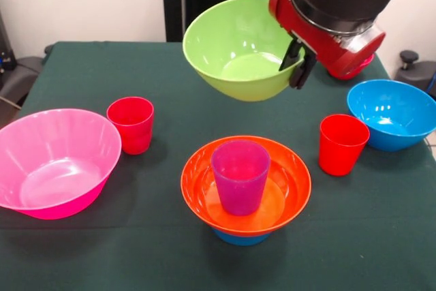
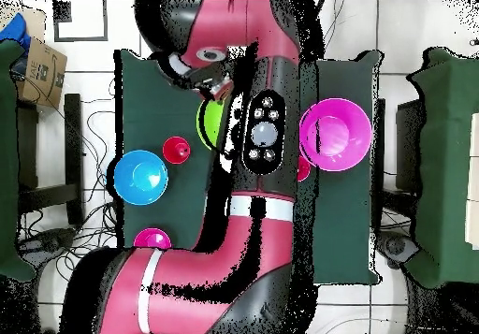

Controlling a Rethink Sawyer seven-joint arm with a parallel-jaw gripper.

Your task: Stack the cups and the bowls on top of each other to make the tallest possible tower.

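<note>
My gripper [image 1: 297, 67] is shut on the right rim of the lime green bowl [image 1: 235, 49] and holds it in the air above the back of the table, tilted toward the camera. A sliver of this bowl shows in the overhead view [image 2: 210, 124]. The tower stands at the front centre: the purple cup [image 1: 240, 176] sits upright in the orange bowl [image 1: 204, 189], which rests on a small blue bowl [image 1: 240, 238]. The arm hides the tower in the overhead view. One red cup [image 1: 131, 124] stands at the left and another red cup [image 1: 343, 143] at the right.
The large pink bowl [image 1: 54, 161] sits at the front left and the large blue bowl [image 1: 394, 114] at the right. In the overhead view a small red-magenta bowl [image 2: 152, 239] lies near the robot's base, next to the blue bowl [image 2: 140, 176].
</note>
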